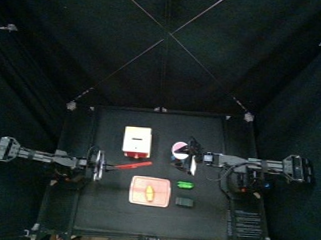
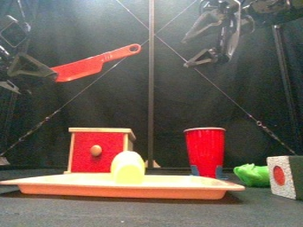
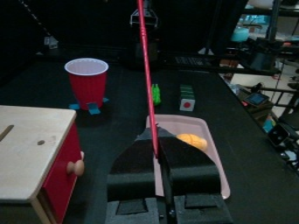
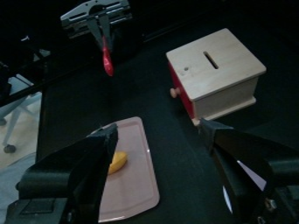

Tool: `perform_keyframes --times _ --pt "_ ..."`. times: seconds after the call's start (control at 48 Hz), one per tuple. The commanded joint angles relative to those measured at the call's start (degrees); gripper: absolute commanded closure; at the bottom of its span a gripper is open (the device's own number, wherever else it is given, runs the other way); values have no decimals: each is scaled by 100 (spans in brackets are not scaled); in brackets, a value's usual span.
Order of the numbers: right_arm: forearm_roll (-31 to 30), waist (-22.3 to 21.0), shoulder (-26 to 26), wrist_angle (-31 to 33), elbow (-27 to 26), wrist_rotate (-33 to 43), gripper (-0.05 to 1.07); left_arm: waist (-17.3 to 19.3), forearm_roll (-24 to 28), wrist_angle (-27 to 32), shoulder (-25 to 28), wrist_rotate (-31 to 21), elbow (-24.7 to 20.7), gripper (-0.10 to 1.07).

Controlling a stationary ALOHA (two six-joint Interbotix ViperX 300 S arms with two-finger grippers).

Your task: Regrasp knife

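My left gripper [image 2: 34, 67] is shut on the blade end of a red knife [image 2: 97, 60] and holds it high above the table, handle pointing toward the middle. In the left wrist view the knife [image 3: 142, 39] runs edge-on straight out from the shut jaws [image 3: 162, 147]. In the top view the knife [image 1: 129, 165] lies between the left gripper [image 1: 106, 163] and the right gripper [image 1: 199, 159]. My right gripper [image 2: 208, 46] is open and empty, high up, apart from the handle. Its wrist view shows its open jaws [image 4: 158, 131] facing the knife [image 4: 107, 54].
A wooden box [image 2: 101, 152] with a red front, a red cup [image 2: 205, 151], a pink tray [image 2: 71, 184] holding a yellow object [image 2: 127, 166], a green object [image 2: 250, 172] and a cube [image 2: 284, 179] stand on the table below.
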Motion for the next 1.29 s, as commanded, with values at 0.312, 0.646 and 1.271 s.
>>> perform_keyframes --times 0.312,0.646,1.271 --pt "-299 229 167 -888 -79 -35 1 -141 237 123 105 9 -308 75" --pt "-800 316 896 -2232 141 -53 1 -141 -255 1521 431 9 -958 75" --pt "-976 589 2109 -2821 70 -35 1 -132 -9 1591 1301 44 -1433 75"
